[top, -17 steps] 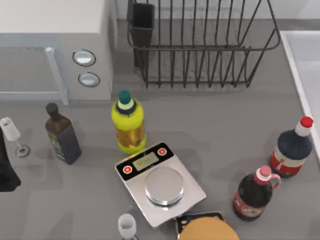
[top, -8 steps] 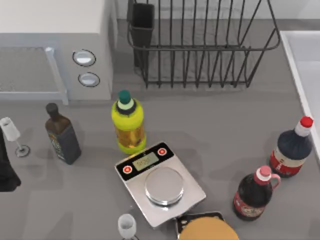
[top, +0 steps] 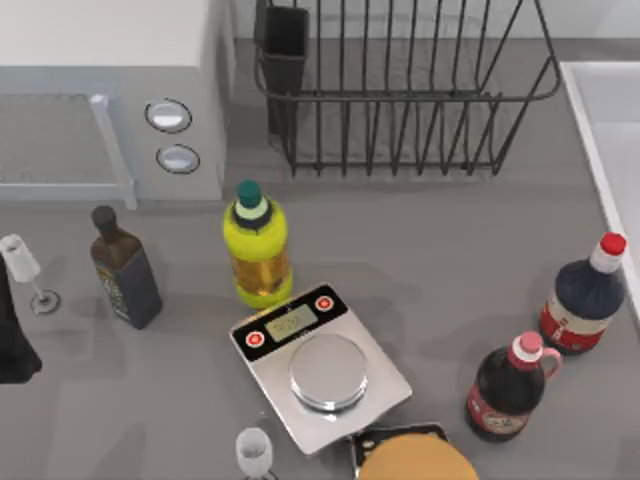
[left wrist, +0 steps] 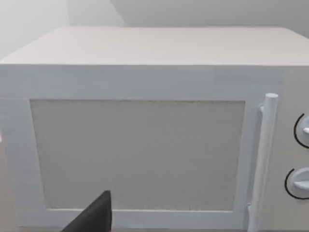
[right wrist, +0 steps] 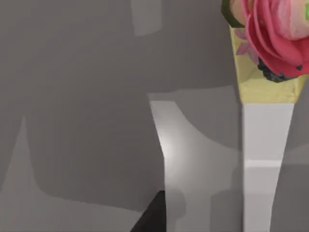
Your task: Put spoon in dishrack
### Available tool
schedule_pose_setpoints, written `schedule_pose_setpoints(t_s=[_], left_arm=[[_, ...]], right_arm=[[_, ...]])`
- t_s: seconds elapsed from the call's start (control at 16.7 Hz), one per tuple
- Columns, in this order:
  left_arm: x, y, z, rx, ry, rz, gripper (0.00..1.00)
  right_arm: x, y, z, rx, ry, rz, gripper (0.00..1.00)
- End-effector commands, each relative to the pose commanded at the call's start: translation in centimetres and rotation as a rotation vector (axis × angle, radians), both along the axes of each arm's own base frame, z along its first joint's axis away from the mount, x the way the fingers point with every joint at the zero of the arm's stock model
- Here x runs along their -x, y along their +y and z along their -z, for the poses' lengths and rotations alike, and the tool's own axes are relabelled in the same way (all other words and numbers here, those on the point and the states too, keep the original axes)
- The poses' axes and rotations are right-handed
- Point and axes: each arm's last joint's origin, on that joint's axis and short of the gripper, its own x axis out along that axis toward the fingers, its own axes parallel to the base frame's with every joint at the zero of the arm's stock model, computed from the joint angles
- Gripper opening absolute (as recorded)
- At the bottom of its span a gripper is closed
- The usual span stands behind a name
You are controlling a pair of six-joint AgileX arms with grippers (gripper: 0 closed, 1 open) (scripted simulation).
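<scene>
At the table's left edge the left arm (top: 12, 340) is a dark shape just beside a stemmed clear glass (top: 20, 262). The left gripper (left wrist: 91, 220) shows one dark tip before the white microwave (top: 110, 90), which fills the far left; whether its grip is open or closed cannot be told. Right of the glass stands a dark bottle (top: 125, 270), then a yellow-green bottle (top: 257, 245) with a green cap. Near it lie a silver kitchen scale (top: 320, 365) and, at the near edge, a second small glass (top: 254, 452). The dishrack (top: 400, 95) stands far, right of the microwave, its dark cup (top: 286, 45) at the far left corner. At the right are a pink-capped bottle (top: 508, 385) and a red-capped bottle (top: 580, 300). The right gripper (right wrist: 153, 215) hangs over grey table near a pink bouquet (right wrist: 270, 38); its grip cannot be told either.
</scene>
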Motion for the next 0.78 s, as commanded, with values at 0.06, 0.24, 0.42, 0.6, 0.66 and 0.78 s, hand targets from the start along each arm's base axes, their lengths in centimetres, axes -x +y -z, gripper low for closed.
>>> schedule_pose_setpoints(t_s=[0.06, 0.24, 0.42, 0.6, 0.66, 0.78], left_arm=[[0.0, 0.0, 0.0, 0.0, 0.0, 0.0, 1.0], [0.0, 0.0, 0.0, 0.0, 0.0, 0.0, 1.0], [0.0, 0.0, 0.0, 0.0, 0.0, 0.0, 1.0], [0.0, 0.0, 0.0, 0.0, 0.0, 0.0, 1.0], [0.0, 0.0, 0.0, 0.0, 0.0, 0.0, 1.0], [0.0, 0.0, 0.0, 0.0, 0.0, 0.0, 1.0]], right_arm=[[-0.1, -0.1, -0.3, 0.0, 0.0, 0.001, 0.0], [-1.0, -0.9, -2.5, 0.003, -0.004, -0.001, 0.0], [-1.8, -1.5, -6.5, -0.008, 0.012, -0.003, 0.0], [-1.7, -1.4, -11.6, -0.029, 0.039, -0.002, 0.0], [-1.5, -1.3, -13.2, -0.031, 0.042, -0.001, 0.0], [-0.9, -0.8, -16.4, -0.024, 0.033, -0.001, 0.0]])
